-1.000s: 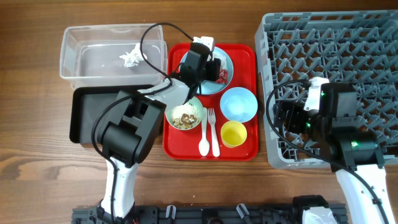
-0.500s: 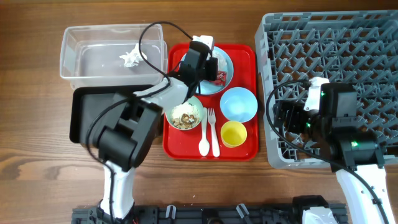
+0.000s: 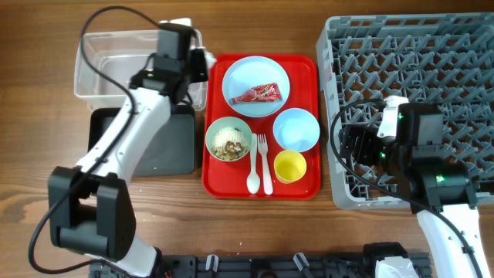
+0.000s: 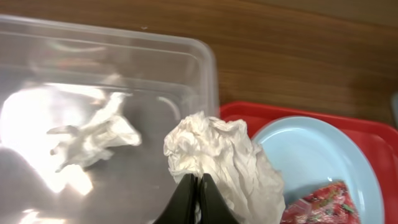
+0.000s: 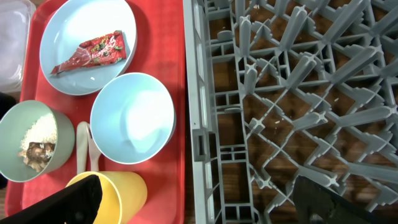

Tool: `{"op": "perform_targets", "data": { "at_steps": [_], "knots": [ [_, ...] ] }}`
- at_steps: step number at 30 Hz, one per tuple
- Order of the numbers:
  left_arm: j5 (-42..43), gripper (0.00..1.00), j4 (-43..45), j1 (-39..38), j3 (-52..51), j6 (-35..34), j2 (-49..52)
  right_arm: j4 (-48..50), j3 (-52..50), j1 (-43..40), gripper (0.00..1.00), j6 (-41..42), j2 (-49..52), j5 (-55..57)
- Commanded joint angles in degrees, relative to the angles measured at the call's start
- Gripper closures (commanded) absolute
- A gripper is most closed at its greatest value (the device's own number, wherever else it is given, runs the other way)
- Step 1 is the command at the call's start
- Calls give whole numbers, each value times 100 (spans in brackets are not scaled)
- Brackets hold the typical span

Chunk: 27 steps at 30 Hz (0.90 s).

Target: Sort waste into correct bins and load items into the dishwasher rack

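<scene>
My left gripper point(image 3: 194, 63) point(image 4: 198, 178) is shut on a crumpled white tissue point(image 4: 217, 155) and holds it over the right edge of the clear tub point(image 3: 104, 73) point(image 4: 124, 62), where another white wad point(image 4: 93, 134) lies. The red-and-white wrapper point(image 3: 258, 93) point(image 5: 93, 53) lies on the pale blue plate point(image 3: 245, 73). The pale green bowl point(image 3: 245, 131) holds food scraps point(image 3: 228, 144). The blue bowl point(image 3: 296, 129), yellow cup point(image 3: 290, 166), spoon point(image 3: 252, 174) and fork point(image 3: 265, 170) sit on the red tray. My right gripper point(image 3: 351, 143) point(image 5: 205, 208) is open and empty at the left edge of the grey rack point(image 3: 432, 54).
The black tray point(image 3: 166, 147) lies in front of the clear tub, partly under my left arm. The flat red tray point(image 3: 305, 185) sits between the bins and the rack. Bare wood table point(image 3: 46, 193) shows at the front left.
My left gripper has moved left from the blue plate to the tub's right edge, carrying the white tissue. The wrapper now lies uncovered on the plate. The right arm has not moved.
</scene>
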Motion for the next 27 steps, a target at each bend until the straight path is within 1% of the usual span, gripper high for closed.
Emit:
{"op": "perform_targets", "data": {
  "at_steps": [1,2,3,4,5,6,9,10,11,14,15,18,25,27],
  "knots": [
    [-55,96,-247,439,15,-181,13,-4,111,-24,0,-72,11,33],
    [-52,91,-289,476,15,-184,13,-4,111,-24,0,-72,11,33],
    [-52,74,-332,509,13,-181,13,-7,111,-24,0,-72,11,31],
    [-55,32,-374,525,15,-179,13,-4,111,-24,0,-72,11,31],
    [-57,9,-402,527,15,-175,11,-4,111,-24,0,-72,11,31],
    [-55,0,-428,527,15,-175,-4,-7,111,-24,0,-72,11,31],
    [37,0,-531,485,15,-175,-177,-33,111,-24,0,-72,11,31],
    [247,0,-592,446,15,-146,-291,-46,111,-24,0,-70,11,31],
    [566,0,-638,404,15,20,-385,-50,111,-24,0,-70,11,31],
    [1781,0,-636,164,15,927,-516,-46,111,-24,0,-68,11,31],
    [1888,0,-645,26,15,1237,-503,-48,111,-24,0,-70,11,31],
    [1884,0,-658,-389,15,1982,-348,-50,111,-24,0,-70,11,31],
    [1849,0,-448,-1294,15,3357,293,-55,111,-24,0,-59,11,31],
    [1670,0,-260,-1440,15,3493,551,-59,111,-24,0,-63,11,31]
  ]
}}
